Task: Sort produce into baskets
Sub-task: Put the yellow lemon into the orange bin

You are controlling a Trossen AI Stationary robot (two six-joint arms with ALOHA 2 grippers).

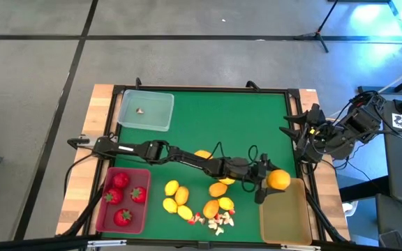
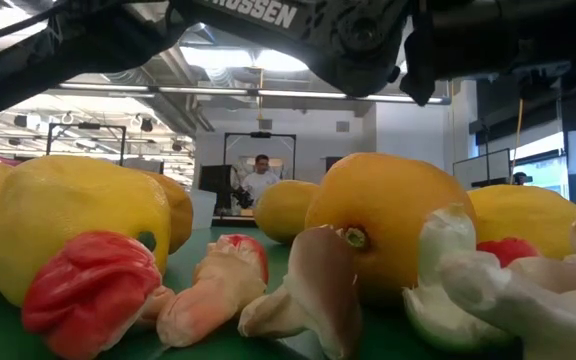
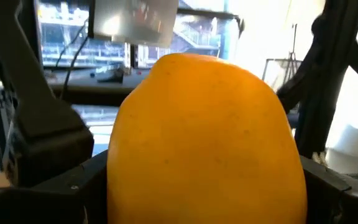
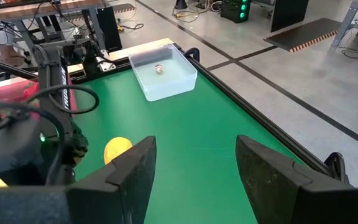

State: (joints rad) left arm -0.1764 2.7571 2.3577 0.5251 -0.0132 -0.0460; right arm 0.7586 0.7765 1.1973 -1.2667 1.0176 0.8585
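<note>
Carrying an orange lemon (image 1: 278, 180), the left gripper (image 1: 265, 183) is reaching far across the green table (image 1: 222, 118) in the high view, with the fruit gripped between its fingers just at the near edge of the tan-yellow basket (image 1: 286, 219). Behind the gripper, along its arm, more yellow and orange lemons (image 1: 176, 196) and tiny white-and-red bits (image 1: 215, 221) are lying loose. The red basket (image 1: 105, 216) is holding strawberries (image 1: 121, 180) well behind it; the clear basket (image 1: 145, 110) is sitting far off with one small bit inside. The right gripper (image 1: 293, 130) is waiting at the table's right edge.

Low view: lemons (image 2: 68, 225) and white-and-red bits (image 2: 93, 290) are filling the foreground; the left arm is passing overhead.

Left wrist view: the orange lemon (image 3: 207, 143) is filling the space between the dark fingers (image 3: 48, 149), clamped on both sides.

Right wrist view: the right gripper (image 4: 194, 168) is standing wide apart, holding nothing, looking toward the clear basket (image 4: 163, 74).

Judgement: the step in hand is delivering a lemon to the tan-yellow basket. The next move calls for shifting fully over the basket's floor, lowering, then opening the fingers so the fruit does not roll out over the rim.
</note>
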